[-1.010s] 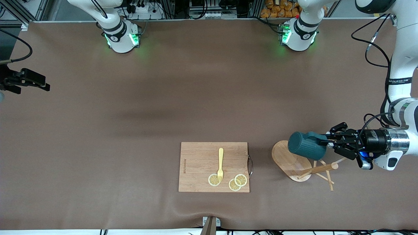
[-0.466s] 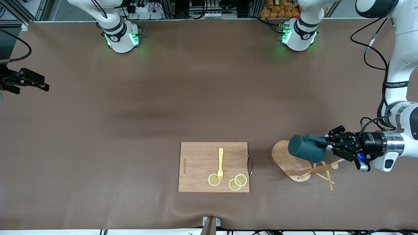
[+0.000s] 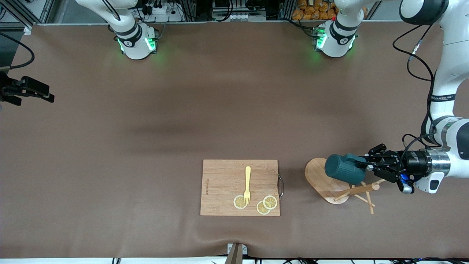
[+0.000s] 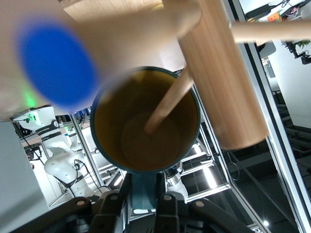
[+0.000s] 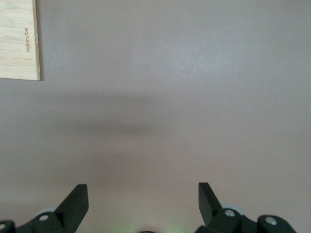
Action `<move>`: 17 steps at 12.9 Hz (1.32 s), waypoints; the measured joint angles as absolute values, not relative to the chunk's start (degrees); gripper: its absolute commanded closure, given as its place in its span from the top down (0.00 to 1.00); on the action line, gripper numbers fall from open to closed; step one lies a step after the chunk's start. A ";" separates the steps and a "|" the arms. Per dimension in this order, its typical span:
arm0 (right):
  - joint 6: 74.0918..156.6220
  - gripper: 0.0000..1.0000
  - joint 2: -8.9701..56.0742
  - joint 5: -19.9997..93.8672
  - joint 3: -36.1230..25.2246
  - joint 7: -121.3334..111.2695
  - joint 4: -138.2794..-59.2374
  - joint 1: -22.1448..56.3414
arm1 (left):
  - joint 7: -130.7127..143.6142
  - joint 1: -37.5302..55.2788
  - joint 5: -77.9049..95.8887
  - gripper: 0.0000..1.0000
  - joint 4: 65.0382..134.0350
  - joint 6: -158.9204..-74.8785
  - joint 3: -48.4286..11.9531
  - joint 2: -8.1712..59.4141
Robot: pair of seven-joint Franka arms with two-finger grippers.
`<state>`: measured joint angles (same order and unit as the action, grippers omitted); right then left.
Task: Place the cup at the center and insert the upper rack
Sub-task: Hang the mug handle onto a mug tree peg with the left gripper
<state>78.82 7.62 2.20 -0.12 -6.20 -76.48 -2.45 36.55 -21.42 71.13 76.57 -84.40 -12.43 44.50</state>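
Observation:
The dark teal cup (image 3: 342, 169) hangs on its side over the oval base of the upper rack (image 3: 321, 179), a light wooden mug tree. My left gripper (image 3: 367, 165) is shut on the cup's handle. In the left wrist view I look into the cup (image 4: 121, 141) and its tan inside, where a thin peg (image 4: 167, 104) of the rack reaches in. The rack's thick post (image 4: 221, 82) runs close beside the rim. My left gripper (image 4: 144, 193) clamps the teal handle. My right gripper (image 3: 36, 93) waits open at the right arm's end of the table, shown as the right gripper (image 5: 143, 201) over bare mat.
A rectangular wooden cutting board (image 3: 223, 176) lies nearer the front camera than the table's middle, beside the rack. On it are a yellow fork (image 3: 247, 183) and three lemon slices (image 3: 270, 202). Its corner (image 5: 19, 43) shows in the right wrist view. Brown mat covers the table.
My left gripper has sunk with the cup toward the rack, and the arm has drawn slightly toward the front camera. The right arm has barely moved.

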 measured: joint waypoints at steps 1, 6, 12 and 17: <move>78.83 1.00 7.61 2.20 -0.21 -6.20 -76.17 -2.47 | 36.35 -21.56 71.13 0.00 76.57 -84.40 -12.43 44.81; 78.83 1.00 7.61 2.20 -0.44 -6.20 -75.52 -2.49 | 36.21 -21.88 71.13 0.00 76.56 -84.40 -12.44 45.36; 78.91 1.00 7.61 2.20 -0.61 -6.20 -75.41 -2.50 | 35.86 -23.06 71.78 0.00 76.56 -84.40 -12.44 46.25; 78.91 1.00 7.61 2.20 -0.65 -6.20 -75.19 -2.52 | 35.78 -23.37 72.75 0.00 76.56 -84.37 -12.44 46.65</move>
<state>78.91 7.61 2.20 -0.65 -6.20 -75.19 -2.52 35.78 -23.37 72.75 76.56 -84.37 -12.44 46.65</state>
